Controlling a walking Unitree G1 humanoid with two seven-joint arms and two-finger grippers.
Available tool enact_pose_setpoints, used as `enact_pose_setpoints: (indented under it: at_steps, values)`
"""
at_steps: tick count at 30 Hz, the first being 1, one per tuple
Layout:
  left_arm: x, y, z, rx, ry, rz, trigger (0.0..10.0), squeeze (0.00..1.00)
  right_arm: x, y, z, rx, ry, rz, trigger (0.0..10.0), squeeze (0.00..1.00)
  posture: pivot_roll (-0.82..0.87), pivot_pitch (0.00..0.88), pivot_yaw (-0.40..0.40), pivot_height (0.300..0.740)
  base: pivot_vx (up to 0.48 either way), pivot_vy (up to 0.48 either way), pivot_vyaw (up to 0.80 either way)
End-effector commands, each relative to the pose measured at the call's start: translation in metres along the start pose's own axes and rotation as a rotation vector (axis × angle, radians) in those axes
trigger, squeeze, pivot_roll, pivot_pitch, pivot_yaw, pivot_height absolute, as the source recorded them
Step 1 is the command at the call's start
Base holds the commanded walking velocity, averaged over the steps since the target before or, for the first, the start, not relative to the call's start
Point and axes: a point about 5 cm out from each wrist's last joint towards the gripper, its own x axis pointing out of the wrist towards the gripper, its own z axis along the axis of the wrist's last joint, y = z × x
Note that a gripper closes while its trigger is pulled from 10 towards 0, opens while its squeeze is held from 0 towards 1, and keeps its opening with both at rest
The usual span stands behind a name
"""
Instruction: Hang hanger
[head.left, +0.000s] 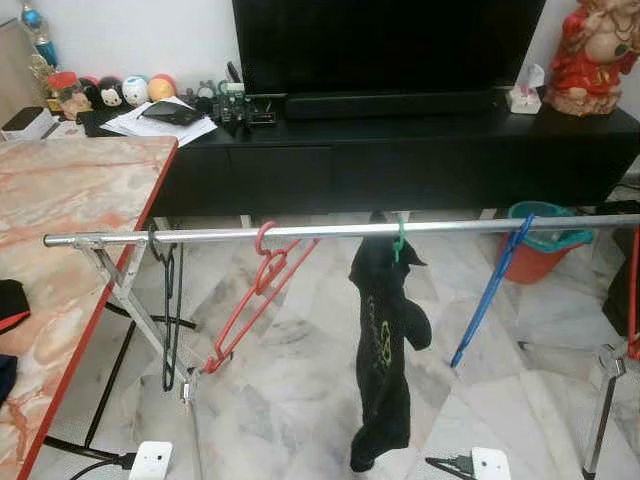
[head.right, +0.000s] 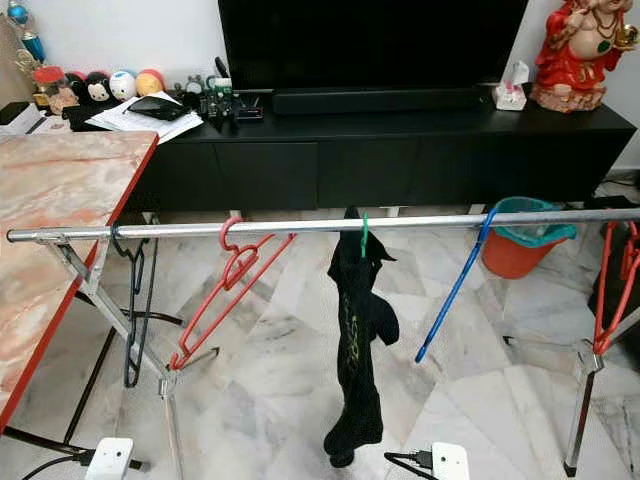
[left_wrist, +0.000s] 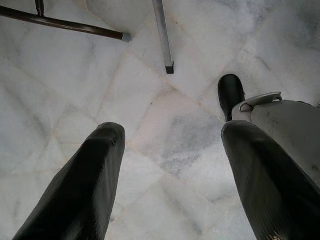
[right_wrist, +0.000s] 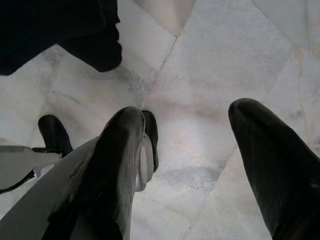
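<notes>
A silver rail (head.left: 330, 232) runs across the view on a folding rack. From left to right it carries a black hanger (head.left: 168, 300), a red hanger (head.left: 262, 290), a green hanger (head.left: 398, 240) with a black garment (head.left: 385, 340), a blue hanger (head.left: 490, 290) and another red hanger (head.right: 612, 290) at the far right. My left gripper (left_wrist: 170, 165) hangs over the marble floor, open with nothing between its fingers. My right gripper (right_wrist: 190, 150) is also low over the floor, open and holding nothing.
A marble-topped table (head.left: 70, 200) with a red edge stands at the left. Behind the rack is a black TV console (head.left: 400, 150). An orange and teal bucket (head.left: 540, 245) sits at the right. My white wrist cameras show above the floor.
</notes>
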Motion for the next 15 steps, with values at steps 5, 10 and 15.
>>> enact_pose_setpoints:
  at_steps: [5, 10, 15]
  values:
    - [-0.0003, 0.0032, -0.0005, 0.021, 0.009, 0.003, 10.0, 0.0, 0.0004, 0.0018, 0.0022, 0.017, -0.003, -0.003, 10.0, 0.0, -0.13, 0.0, 0.041, 0.74, -0.255, 0.0, 0.0]
    - [-0.0002, 0.0022, -0.0006, 0.026, 0.009, 0.0, 10.0, 0.0, 0.0004, 0.002, 0.0025, 0.02, -0.004, -0.003, 10.0, 0.0, -0.12, 0.0, 0.042, 0.74, -0.281, 0.0, 0.0]
    - [-0.0002, 0.0026, -0.0006, 0.029, 0.011, -0.001, 10.0, 0.0, 0.0005, 0.0025, 0.0028, 0.017, -0.005, -0.002, 10.0, 0.0, -0.12, 0.0, 0.045, 0.74, -0.293, 0.0, 0.0]
